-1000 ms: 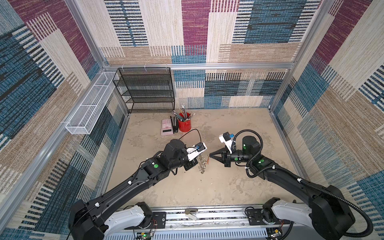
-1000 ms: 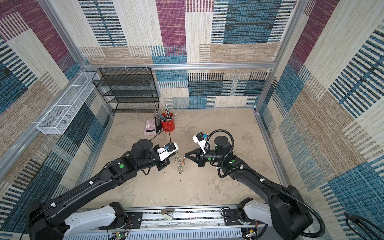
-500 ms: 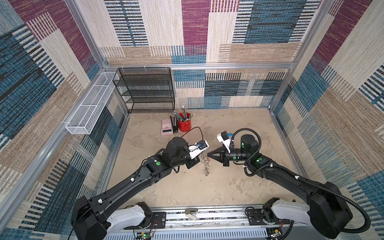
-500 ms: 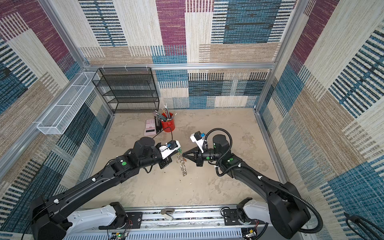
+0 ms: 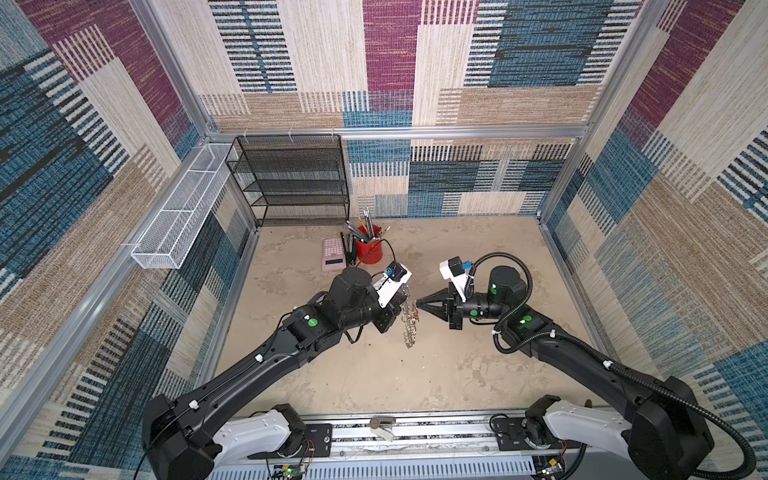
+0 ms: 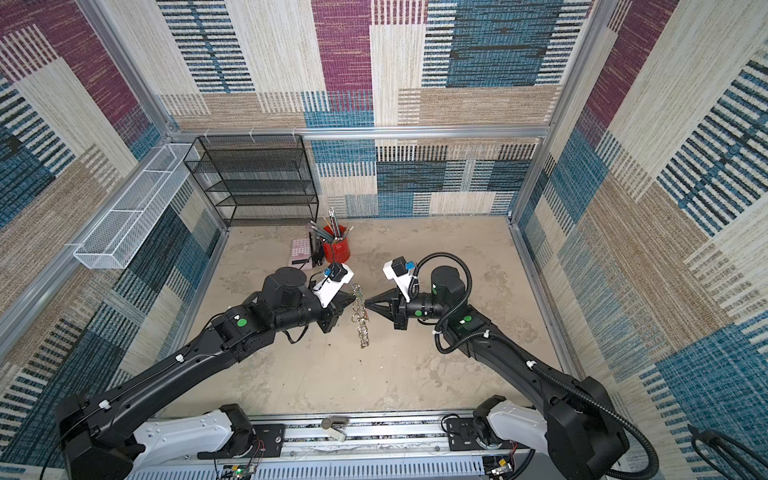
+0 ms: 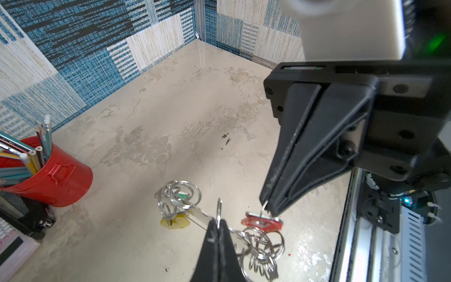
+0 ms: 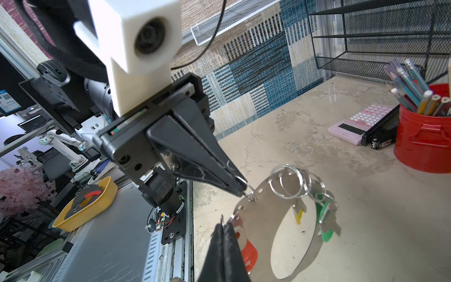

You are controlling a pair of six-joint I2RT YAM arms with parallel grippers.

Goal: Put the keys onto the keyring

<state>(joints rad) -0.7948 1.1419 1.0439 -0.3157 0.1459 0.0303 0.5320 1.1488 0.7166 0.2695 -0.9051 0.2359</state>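
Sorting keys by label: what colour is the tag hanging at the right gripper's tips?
Red; the small plastic key tag shows best in the left wrist view.

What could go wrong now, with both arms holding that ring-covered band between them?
1. The left gripper pinches only one thin wire ring on the keyring, at the very tips of its fingers; a slip could drop the band.
2. The right gripper likewise holds just the ring of the red-tagged key, which might twist loose.
3. The loose rings bunched beside that key could snag it.
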